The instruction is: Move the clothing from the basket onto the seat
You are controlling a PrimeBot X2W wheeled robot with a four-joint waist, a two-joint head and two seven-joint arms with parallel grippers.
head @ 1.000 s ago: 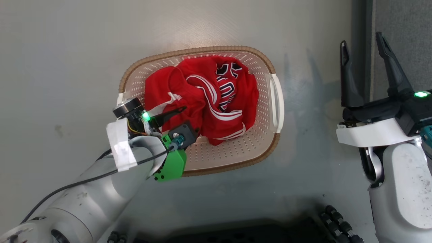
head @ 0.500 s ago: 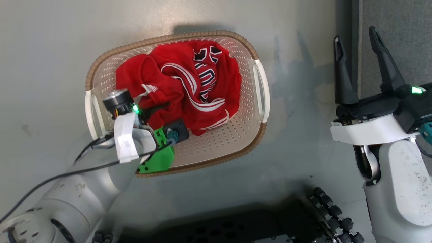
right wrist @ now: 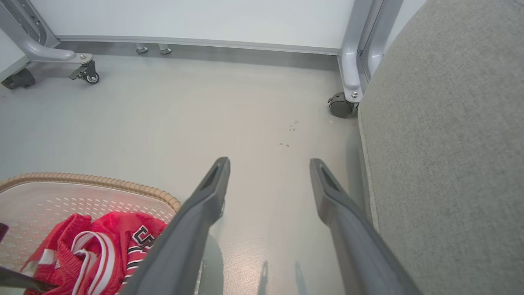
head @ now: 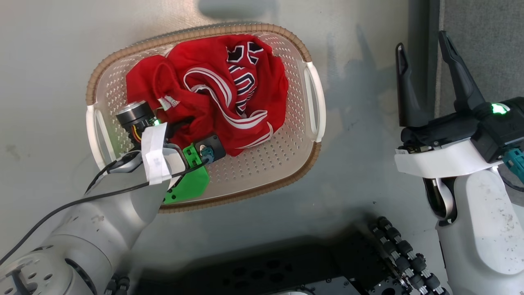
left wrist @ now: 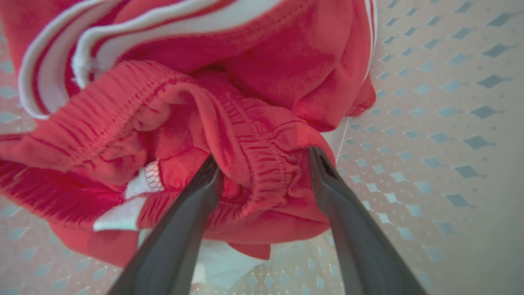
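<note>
Grey floor (head: 368,184): cream perforated plastic basket (head: 196,35) holding crumpled red fabric clothing (head: 213,90); left gripper (left wrist: 263,157) spread astride a fold, right gripper (head: 421,41) spread, empty; a shallow pinch may slip.

— What is carrying everything here?
— A pale grey floor (head: 368,172) is carrying it, gleaming slightly and showing a few dark specks.
— And what is sitting directly on it?
— The basket (head: 196,34) is sitting flat on it, with bare floor lying between it and the grey seat (right wrist: 450,143), which is standing along the floor's right side.
— Anything along the far edge?
— A metal frame (right wrist: 352,49) is standing there on wheels, one castor (right wrist: 339,105) sitting just beside the seat, another castor (right wrist: 89,77) near the far left corner
</note>
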